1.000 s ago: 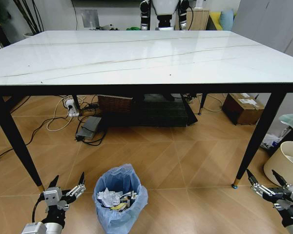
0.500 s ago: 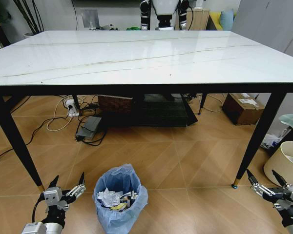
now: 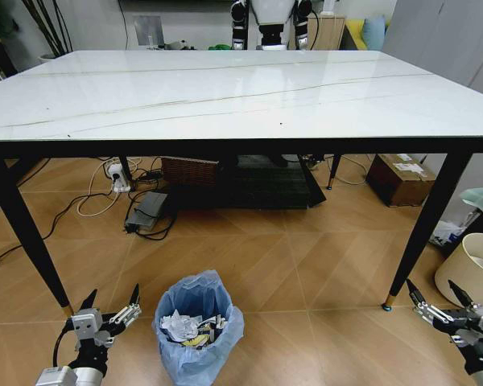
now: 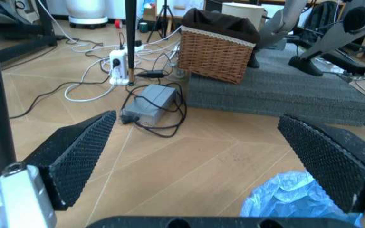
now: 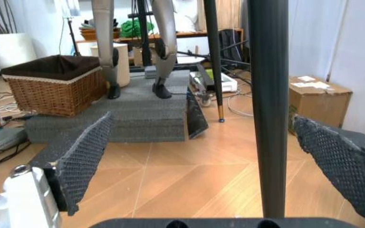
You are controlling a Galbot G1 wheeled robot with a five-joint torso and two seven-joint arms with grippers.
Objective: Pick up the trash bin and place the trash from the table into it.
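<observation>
The head camera looks forward and down over the table (image 3: 241,96). Both wrist cameras sit low near the floor, facing 12 o'clock under it, sharing the wicker basket (image 4: 217,54).

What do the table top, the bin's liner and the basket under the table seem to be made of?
Table top: looks like polished marble or a stone-look slab, white with thin veins and glossy reflections; which one is unclear.
Bin liner: thin translucent blue plastic film, crinkled and folded over the rim.
Basket: woven wicker or rattan, brown, with visible weave and a dark cloth lining trimmed in pale lace.
</observation>
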